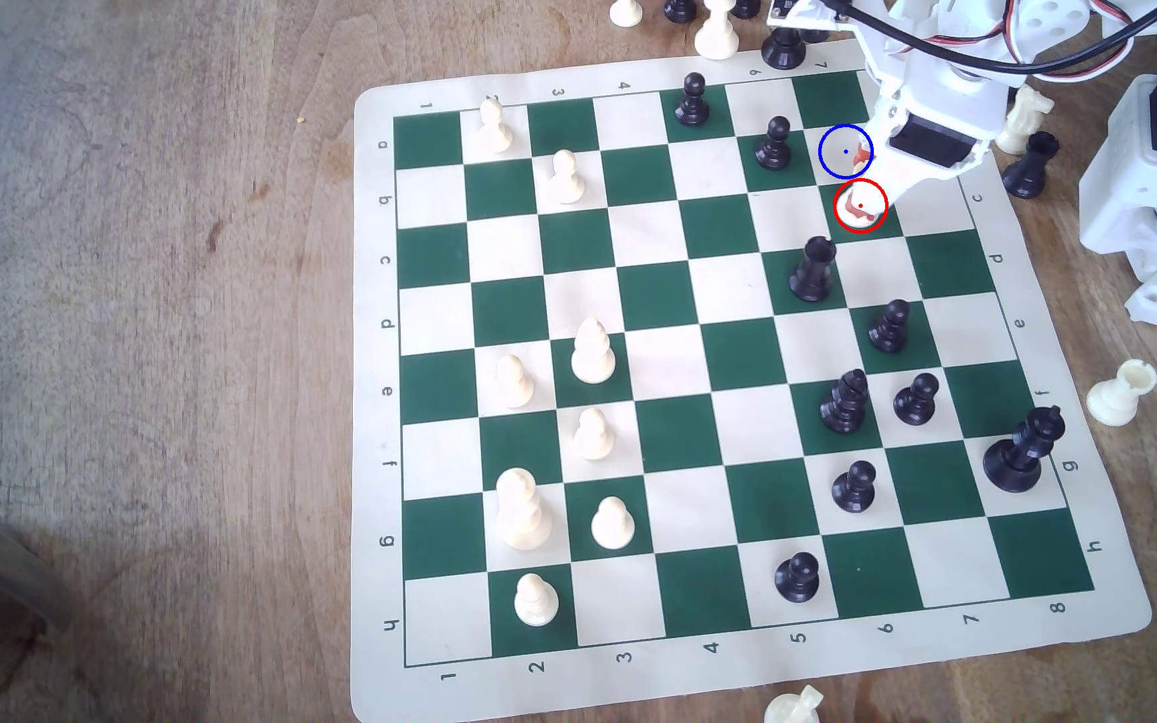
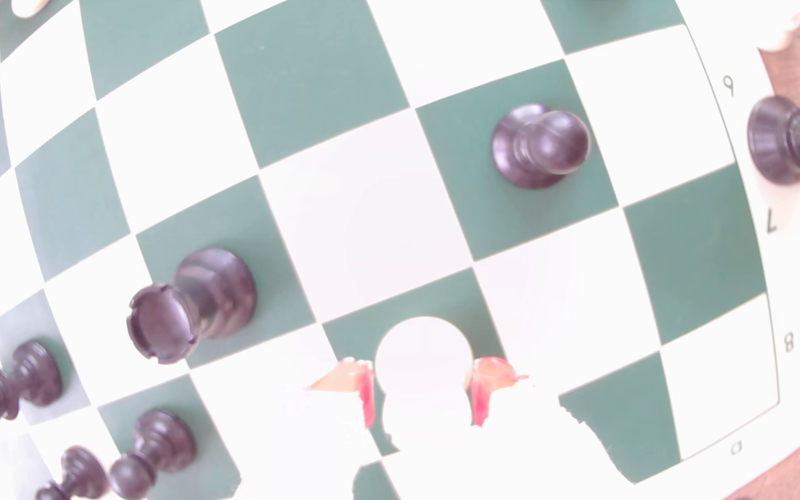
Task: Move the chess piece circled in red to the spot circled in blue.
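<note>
Green-cream chessboard (image 1: 694,361), margins lettered a–h

On the cream border of the green-and-cream roll-up vinyl chessboard (image 1: 729,632) you can read black numerals 1 to 8 along the edge nearest the exterior camera, and upside-down 1, 3, 4, 6 and 7 along the far edge. Down the border at the exterior view's left run the letters a to h, turned sideways, and at the exterior view's right you can make out c, d, e, f, g and h. In the wrist view the same border (image 2: 749,192) shows you 6, 7 and 8 along one edge and a faint letter a at the corner.
</note>
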Controlling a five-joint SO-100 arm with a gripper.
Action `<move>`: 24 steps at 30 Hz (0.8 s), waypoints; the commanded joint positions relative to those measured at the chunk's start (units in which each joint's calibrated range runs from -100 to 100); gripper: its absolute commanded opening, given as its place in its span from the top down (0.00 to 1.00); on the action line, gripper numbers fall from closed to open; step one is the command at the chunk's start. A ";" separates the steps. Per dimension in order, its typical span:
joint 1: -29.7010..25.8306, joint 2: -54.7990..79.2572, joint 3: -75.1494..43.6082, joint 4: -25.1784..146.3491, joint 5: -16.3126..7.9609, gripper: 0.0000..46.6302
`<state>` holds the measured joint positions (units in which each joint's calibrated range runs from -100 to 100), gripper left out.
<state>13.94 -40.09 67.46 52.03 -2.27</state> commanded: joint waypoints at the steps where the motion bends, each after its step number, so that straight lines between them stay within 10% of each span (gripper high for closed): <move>1: -0.29 -0.49 -0.19 0.14 0.05 0.89; 24: 3.93 -2.95 -25.31 16.60 -1.22 0.99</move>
<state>15.56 -43.44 52.73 67.09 -3.64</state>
